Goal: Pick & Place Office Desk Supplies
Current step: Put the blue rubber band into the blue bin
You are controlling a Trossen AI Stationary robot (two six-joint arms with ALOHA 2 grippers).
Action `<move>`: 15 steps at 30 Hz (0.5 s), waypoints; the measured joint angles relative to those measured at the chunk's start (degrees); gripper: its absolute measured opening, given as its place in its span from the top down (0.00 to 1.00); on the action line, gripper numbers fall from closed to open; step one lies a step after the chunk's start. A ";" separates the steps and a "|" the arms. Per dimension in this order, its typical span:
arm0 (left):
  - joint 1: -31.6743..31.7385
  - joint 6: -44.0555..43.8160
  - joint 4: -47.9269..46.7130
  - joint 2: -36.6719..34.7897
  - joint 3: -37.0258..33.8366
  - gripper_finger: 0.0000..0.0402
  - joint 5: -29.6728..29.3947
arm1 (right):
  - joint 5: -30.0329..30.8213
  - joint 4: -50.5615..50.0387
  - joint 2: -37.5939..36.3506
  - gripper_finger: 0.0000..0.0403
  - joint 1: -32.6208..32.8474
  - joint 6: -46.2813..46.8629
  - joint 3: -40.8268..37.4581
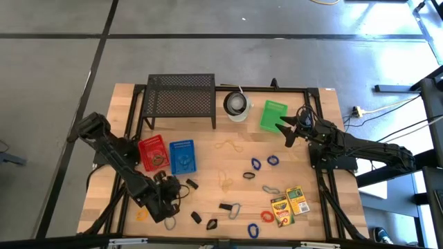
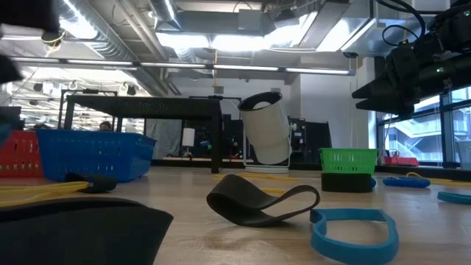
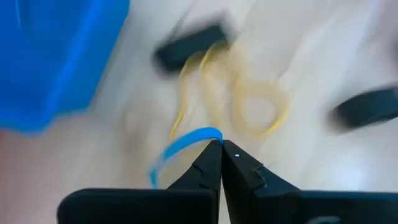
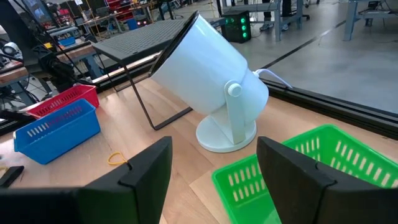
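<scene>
Left pincer (image 3: 221, 148) clamped tight on a blue rubber band (image 3: 180, 149) at its tips — yellow rubber bands (image 3: 249, 106) just ahead on the surface (image 3: 298, 56). Right pincer (image 4: 214, 165) wide apart, empty — above the green basket (image 4: 311, 155).

A blue rubber band (image 3: 180, 149) is pinched between the left pincer's (image 3: 221, 144) closed tips.

The mesh rack (image 1: 181, 97) stood at the table's (image 1: 332, 124) rear, the white cup-like object (image 1: 237, 105) just to its right and a basket (image 1: 274, 115) beyond that. Two baskets (image 1: 167, 155) sat side by side before the rack. Two crayon boxes (image 1: 290, 205) lay front right.
</scene>
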 joint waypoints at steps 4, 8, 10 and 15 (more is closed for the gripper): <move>0.78 9.13 5.53 -1.96 3.02 0.99 -6.96 | 0.00 0.06 0.01 0.41 0.00 0.01 0.00; 2.77 25.40 12.14 -2.69 5.67 1.00 -17.08 | -0.02 0.06 -0.02 0.41 0.02 0.02 0.00; 4.05 34.69 17.46 -3.07 6.81 1.00 -21.47 | -0.01 0.06 -0.01 0.41 0.00 0.02 0.00; 8.39 53.66 29.71 -3.33 8.10 0.99 -30.47 | -0.01 0.06 0.01 0.41 -0.01 0.01 0.00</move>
